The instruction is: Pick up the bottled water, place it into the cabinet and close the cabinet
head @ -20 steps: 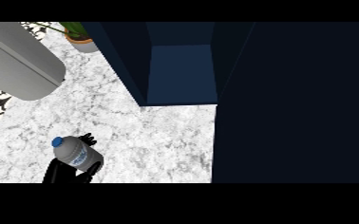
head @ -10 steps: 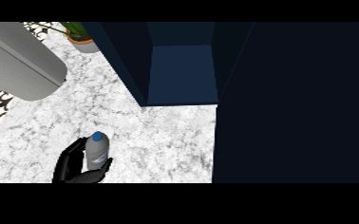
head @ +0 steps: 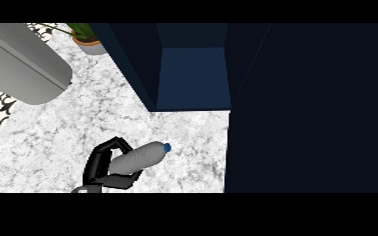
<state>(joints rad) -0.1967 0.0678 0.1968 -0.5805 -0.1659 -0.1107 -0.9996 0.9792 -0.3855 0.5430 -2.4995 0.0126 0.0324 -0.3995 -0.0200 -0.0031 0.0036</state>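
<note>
A black hand (head: 103,167) shows at the lower left of the head view, coming up from the bottom edge on a short stretch of grey forearm. Which of the robot's hands it is cannot be told from this view alone; it sits on the left side of the picture. Its fingers and thumb are curled round a bottled water (head: 139,158), holding it by the lower half of its body.

The bottle is pale grey and opaque, with a small blue cap (head: 167,147). It is tilted, with the cap pointing up and to the right, toward the cabinet. Whether the bottle is lifted off the surface or touching it cannot be told.

Under and around the hand lies the surface (head: 81,120), a white and grey marbled counter that fills the left half of the view.

Beyond the bottle, up and to the right, stands the dark blue cabinet (head: 193,75). It is open, and a lighter blue inner floor shows between its dark side walls. The bottle is outside the cabinet, near its front edge but apart from it. A large dark panel (head: 303,110) fills the right side of the view.

At the upper left lies a big rounded grey object (head: 29,72). Just beside it, at the top, is a small potted plant (head: 87,40) with green leaves.
</note>
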